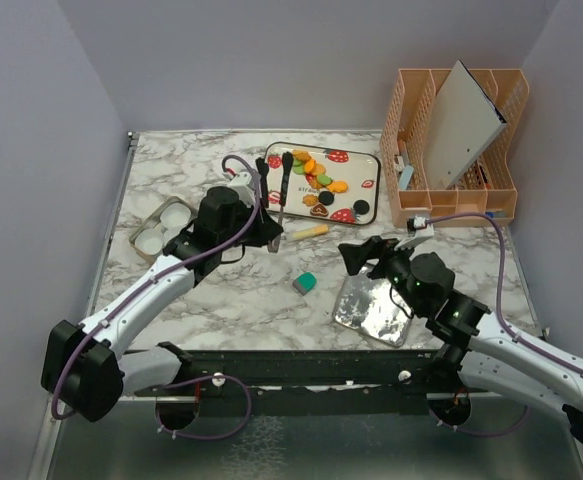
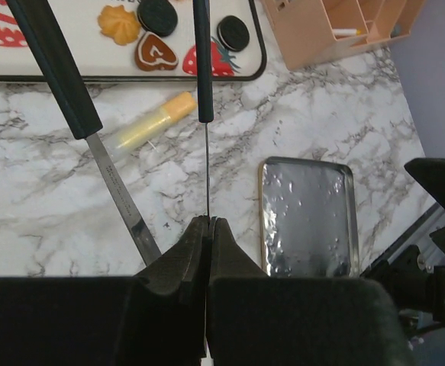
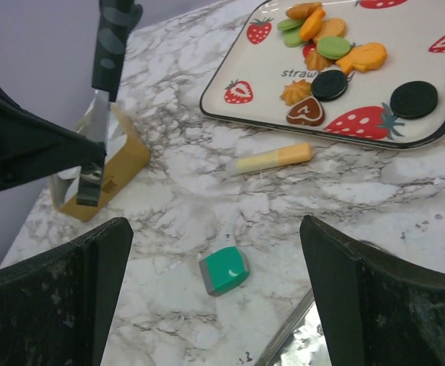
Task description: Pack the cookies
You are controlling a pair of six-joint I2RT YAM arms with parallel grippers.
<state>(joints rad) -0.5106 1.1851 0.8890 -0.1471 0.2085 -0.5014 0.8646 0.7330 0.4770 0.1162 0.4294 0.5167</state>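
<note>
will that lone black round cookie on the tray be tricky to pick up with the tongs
Probably a bit. The black round cookie lies flat on the glossy tray, so a nudge may slide it rather than lift it. It looks small and rigid, likely light, so no flopping. Pinched on its round edge by the thin tongs, it could squirt out.

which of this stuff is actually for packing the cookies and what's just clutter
For the job: cookies, strawberry tray, tongs in the left claw, likely the tin and lid.
Lying about: teal block, yellow stick, peach organiser.
</note>
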